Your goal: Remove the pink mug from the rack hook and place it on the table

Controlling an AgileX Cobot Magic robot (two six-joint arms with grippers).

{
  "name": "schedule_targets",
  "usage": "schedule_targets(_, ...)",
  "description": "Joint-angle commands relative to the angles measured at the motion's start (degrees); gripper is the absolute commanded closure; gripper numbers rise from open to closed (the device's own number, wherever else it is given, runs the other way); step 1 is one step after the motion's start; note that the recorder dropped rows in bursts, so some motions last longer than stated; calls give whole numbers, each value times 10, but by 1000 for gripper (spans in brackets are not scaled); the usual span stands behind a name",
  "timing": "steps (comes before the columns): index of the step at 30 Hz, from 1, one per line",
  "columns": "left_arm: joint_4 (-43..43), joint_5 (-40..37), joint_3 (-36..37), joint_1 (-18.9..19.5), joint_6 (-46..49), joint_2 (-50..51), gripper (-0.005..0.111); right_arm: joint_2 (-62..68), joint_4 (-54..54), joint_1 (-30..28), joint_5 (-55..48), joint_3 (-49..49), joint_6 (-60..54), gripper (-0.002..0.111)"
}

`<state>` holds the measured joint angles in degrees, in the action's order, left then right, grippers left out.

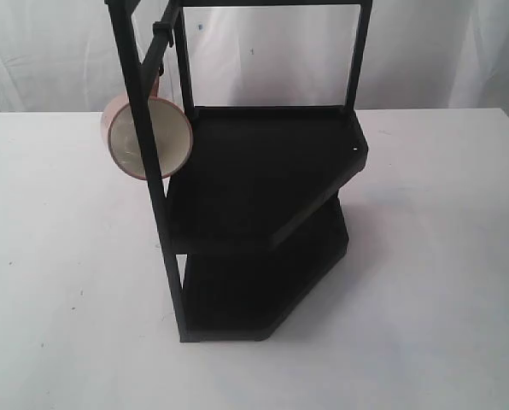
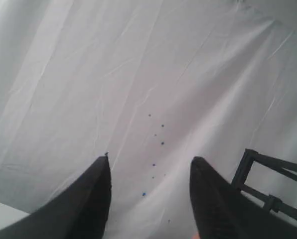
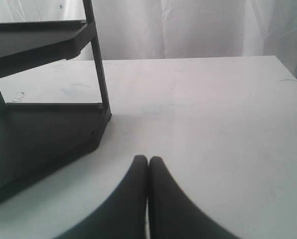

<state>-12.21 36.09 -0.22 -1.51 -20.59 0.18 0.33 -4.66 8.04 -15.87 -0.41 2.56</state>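
The pink mug (image 1: 146, 137) hangs by its handle high on the left post of the black rack (image 1: 263, 196), its cream inside facing the exterior camera. The rack hook (image 1: 160, 32) is a thin black peg near the post's top. The white table (image 1: 58, 282) lies around the rack. Neither gripper appears in the exterior view. My left gripper (image 2: 149, 164) is open with nothing between its fingers, facing the white curtain, with part of the rack frame (image 2: 268, 184) beside it. My right gripper (image 3: 148, 160) is shut and empty, low over the table beside the rack's base (image 3: 44, 134).
A creased white curtain (image 2: 138, 74) with a few blue specks hangs behind the table. The rack's two dark shelves (image 1: 254, 162) hold nothing. The table's far edge (image 3: 198, 58) meets the curtain.
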Motion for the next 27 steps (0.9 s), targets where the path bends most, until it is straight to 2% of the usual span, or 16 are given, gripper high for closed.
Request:
schedule_targets(1, 31, -33, 2, 1, -31, -2, 54, -3, 2, -2, 7, 4, 2, 108)
schedule_targets(6, 77, -36, 2, 1, -129, -2, 55, -3, 2, -2, 8, 4, 2, 108)
schedule_targets(9, 203, -105, -17, 1, -265, -2, 70, -3, 2, -2, 8, 4, 2, 108)
schedule_targets(11, 386, -183, -61, 1, -434, -2, 80, -3, 2, -2, 8, 4, 2, 108)
schedule_targets(13, 596, -213, -99, 1, -617, -2, 81, -3, 2, -2, 8, 4, 2, 108)
schedule_targets(14, 699, -212, -120, 1, -707, -2, 81, -3, 2, -2, 8, 4, 2, 108)
schedule_targets(15, 886, -200, -157, 1, -858, -2, 81, -3, 2, -2, 7, 4, 2, 108)
schedule_targets(16, 991, -188, -179, 1, -949, 4, 81, -3, 2, -2, 7, 4, 2, 108)
schedule_targets(17, 1118, -134, -214, 1, -1009, 35, 81, -3, 2, -2, 7, 4, 2, 108)
schedule_targets(19, 1122, -63, -256, 1, -1009, 97, 81, -3, 2, -2, 7, 4, 2, 108)
schedule_targets(20, 1122, -56, -267, 1, -1009, 121, 81, -3, 2, -2, 7, 4, 2, 108)
schedule_targets(22, 1122, -88, -289, 1, -1009, 184, 81, -3, 2, -2, 7, 4, 2, 108)
schedule_targets(24, 1122, -187, -299, 1, -1001, 257, 81, -3, 2, -2, 8, 4, 13, 108)
schedule_targets(25, 1122, -211, -299, 1, -999, 275, 82, -3, 2, -2, 8, 4, 11, 108)
schedule_targets(27, 1122, -221, -299, 1, -990, 316, 89, -3, 2, -2, 8, 4, 11, 108)
